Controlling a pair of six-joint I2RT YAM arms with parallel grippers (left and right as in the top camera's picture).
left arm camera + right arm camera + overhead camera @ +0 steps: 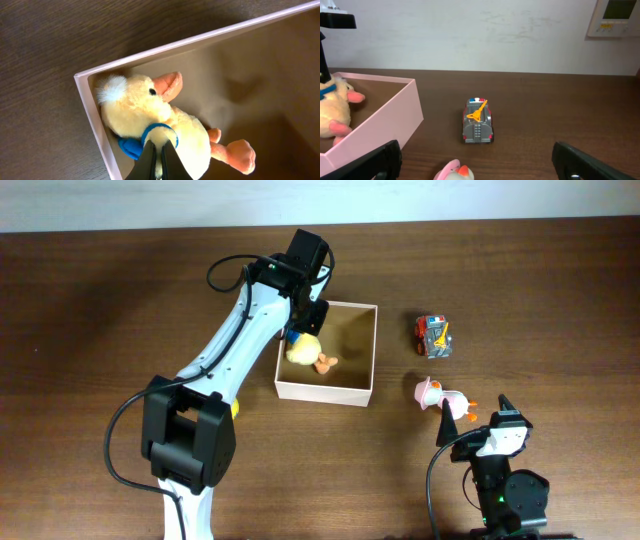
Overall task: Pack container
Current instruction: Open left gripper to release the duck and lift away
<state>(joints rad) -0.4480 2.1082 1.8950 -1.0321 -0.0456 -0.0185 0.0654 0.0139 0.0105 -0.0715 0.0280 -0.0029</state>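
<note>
The container [361, 392] is a square white box with a tan inside, at the table's middle; it also shows in the left wrist view [95, 125] and the right wrist view [380, 135]. A yellow plush duck [304, 350] with a blue collar lies in its left corner [135, 105]. My left gripper [160, 162] is shut on the duck's body, over the box. A grey and red toy truck [433, 336] stands right of the box [478, 121]. A pink and white duck toy [441, 398] lies below it [455, 172]. My right gripper [486, 416] is open and empty, just in front of the pink toy.
A small yellow object [236, 408] peeks out beside the left arm's base, left of the box. A white wall with a wall panel [615, 17] stands behind the table's far edge.
</note>
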